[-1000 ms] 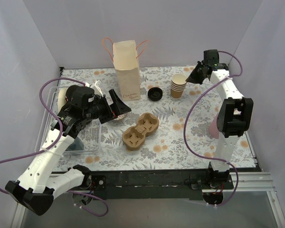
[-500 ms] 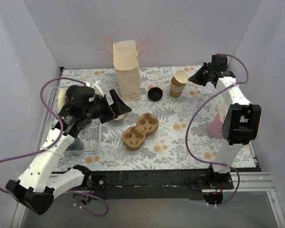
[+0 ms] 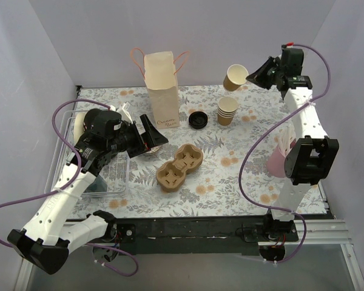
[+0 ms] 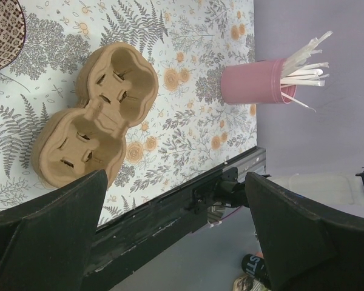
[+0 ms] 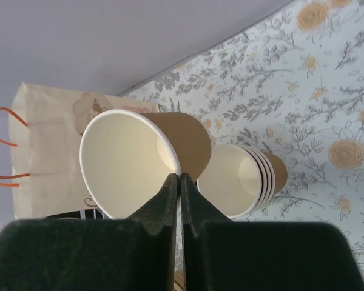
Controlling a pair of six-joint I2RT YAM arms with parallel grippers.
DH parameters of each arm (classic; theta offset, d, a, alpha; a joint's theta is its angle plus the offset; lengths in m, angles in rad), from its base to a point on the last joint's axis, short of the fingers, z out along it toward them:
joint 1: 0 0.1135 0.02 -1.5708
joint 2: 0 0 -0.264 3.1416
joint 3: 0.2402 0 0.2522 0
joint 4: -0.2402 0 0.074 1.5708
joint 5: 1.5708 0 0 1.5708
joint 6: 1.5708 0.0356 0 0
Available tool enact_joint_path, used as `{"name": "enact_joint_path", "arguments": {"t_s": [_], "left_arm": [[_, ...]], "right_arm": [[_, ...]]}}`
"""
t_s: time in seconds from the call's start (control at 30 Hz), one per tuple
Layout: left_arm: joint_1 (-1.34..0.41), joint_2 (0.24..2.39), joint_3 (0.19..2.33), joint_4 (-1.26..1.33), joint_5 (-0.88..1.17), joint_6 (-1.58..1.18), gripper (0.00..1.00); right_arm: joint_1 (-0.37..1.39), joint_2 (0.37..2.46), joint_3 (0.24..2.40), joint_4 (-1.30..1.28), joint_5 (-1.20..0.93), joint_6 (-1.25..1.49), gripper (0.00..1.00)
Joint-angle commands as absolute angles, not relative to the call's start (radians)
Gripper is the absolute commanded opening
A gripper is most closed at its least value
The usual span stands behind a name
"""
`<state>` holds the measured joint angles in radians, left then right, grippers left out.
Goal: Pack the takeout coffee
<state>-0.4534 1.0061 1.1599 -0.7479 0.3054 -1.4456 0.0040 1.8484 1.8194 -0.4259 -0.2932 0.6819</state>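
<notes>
Both the left arm (image 3: 54, 206) and the right arm (image 3: 303, 118) are wearing white shells over chunky black joint blocks. A purple cable (image 3: 240, 173) is running loose along each arm. The left gripper (image 4: 176, 176) is showing broad matte-black wedge fingers (image 4: 54, 224). The right gripper (image 5: 179, 177) is showing the same black. The bases (image 3: 279, 233) are looking black too.

Right tool (image 5: 179, 177): pinching rim of lidless paper cup (image 5: 130, 163), tilting beside cup stack (image 5: 242, 179); paper bag (image 5: 45, 139) showing at left; floral table (image 5: 327, 79) lying beneath.

Matt paper cup (image 5: 130, 167); rough moulded-pulp carrier (image 4: 97, 115).
</notes>
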Motion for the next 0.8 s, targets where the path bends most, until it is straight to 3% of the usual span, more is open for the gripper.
{"name": "enact_joint_path", "arguments": {"t_s": [0.0, 0.13, 0.4, 0.77], "left_arm": [[-0.451, 1.008, 1.19, -0.744, 0.322, -1.421, 0.98], [-0.451, 1.008, 1.192, -0.741, 0.333, -1.411, 0.98], [-0.453, 1.006, 1.197, -0.753, 0.331, -1.378, 0.98], [-0.453, 1.003, 1.177, -0.739, 0.348, -1.382, 0.98]], "right_arm": [[-0.017, 1.821, 1.956, -0.509, -0.281, 0.646, 0.01], [-0.015, 1.771, 1.967, -0.604, -0.293, 0.606, 0.01], [0.058, 1.508, 1.705, -0.73, -0.359, 0.364, 0.01], [0.288, 1.194, 1.03, -0.605, -0.267, 0.336, 0.01]]}}
